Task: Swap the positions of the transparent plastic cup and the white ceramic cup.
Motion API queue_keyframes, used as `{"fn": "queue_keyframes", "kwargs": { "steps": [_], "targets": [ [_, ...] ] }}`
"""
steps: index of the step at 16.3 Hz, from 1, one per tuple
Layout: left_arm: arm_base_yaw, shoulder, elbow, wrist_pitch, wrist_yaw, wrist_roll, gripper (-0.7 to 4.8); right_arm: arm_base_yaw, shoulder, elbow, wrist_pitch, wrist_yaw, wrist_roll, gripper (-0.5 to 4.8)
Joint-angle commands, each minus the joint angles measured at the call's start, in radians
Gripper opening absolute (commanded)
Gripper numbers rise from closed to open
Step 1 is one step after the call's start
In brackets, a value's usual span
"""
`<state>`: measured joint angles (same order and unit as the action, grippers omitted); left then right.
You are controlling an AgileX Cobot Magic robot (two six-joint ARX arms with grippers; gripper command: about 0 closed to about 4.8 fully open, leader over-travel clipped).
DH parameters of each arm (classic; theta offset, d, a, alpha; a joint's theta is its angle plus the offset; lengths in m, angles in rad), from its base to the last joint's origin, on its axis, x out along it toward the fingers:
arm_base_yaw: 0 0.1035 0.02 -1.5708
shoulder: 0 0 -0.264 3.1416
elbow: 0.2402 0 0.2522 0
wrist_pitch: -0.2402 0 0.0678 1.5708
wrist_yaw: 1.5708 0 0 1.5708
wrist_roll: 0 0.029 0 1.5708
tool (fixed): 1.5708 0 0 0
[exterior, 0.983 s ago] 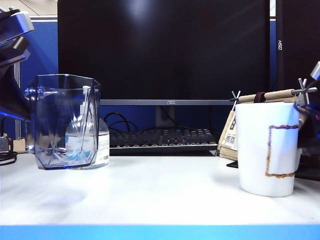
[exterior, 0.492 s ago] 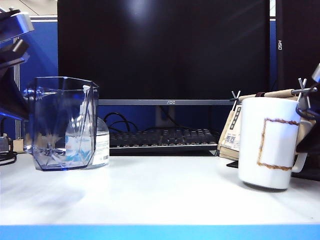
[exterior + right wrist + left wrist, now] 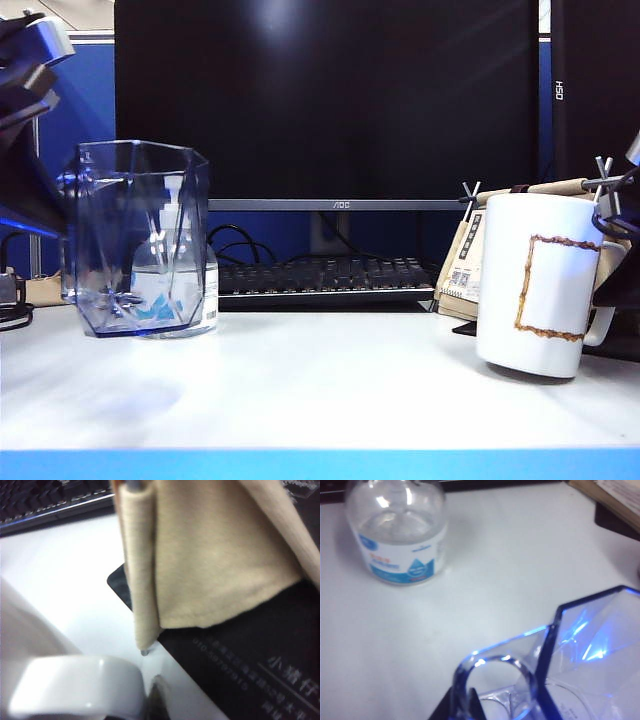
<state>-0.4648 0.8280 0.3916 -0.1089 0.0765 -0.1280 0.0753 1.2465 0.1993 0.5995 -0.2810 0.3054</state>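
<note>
The transparent plastic cup (image 3: 138,238) hangs tilted at the left of the white worktop (image 3: 310,385), its base lifted clear; the left claw (image 3: 470,705) is clamped on its handle at the far left edge of the exterior view. Close behind the cup stands a clear pump bottle (image 3: 396,530) with a blue label. The white ceramic cup (image 3: 535,283) leans at the right, one side of its base raised, with the right claw (image 3: 150,700) closed on its handle (image 3: 75,685). Behind it crowd a beige cloth on a rack (image 3: 200,555) and a black mat (image 3: 250,665). A keyboard (image 3: 325,277) and dark monitor (image 3: 330,100) line the back.
</note>
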Motion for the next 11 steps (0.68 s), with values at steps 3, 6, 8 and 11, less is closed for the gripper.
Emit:
{"fn": "queue_keyframes", "kwargs": {
  "steps": [3, 6, 8, 11],
  "targets": [
    [0.001, -0.002, 0.007, 0.036, 0.017, -0.003, -0.06, 0.002, -0.043, 0.031, 0.036, -0.040, 0.047, -0.07],
    [0.001, -0.002, 0.007, 0.037, 0.018, -0.005, -0.06, 0.003, -0.105, 0.076, -0.060, -0.040, 0.043, -0.07],
    [0.000, -0.002, 0.007, 0.048, 0.054, -0.024, -0.06, 0.003, -0.147, 0.108, -0.120, -0.040, 0.034, -0.07],
    [0.000, -0.002, 0.010, 0.066, 0.083, -0.027, -0.05, 0.003, -0.198, 0.143, -0.200, -0.039, 0.034, -0.07]
  ]
}}
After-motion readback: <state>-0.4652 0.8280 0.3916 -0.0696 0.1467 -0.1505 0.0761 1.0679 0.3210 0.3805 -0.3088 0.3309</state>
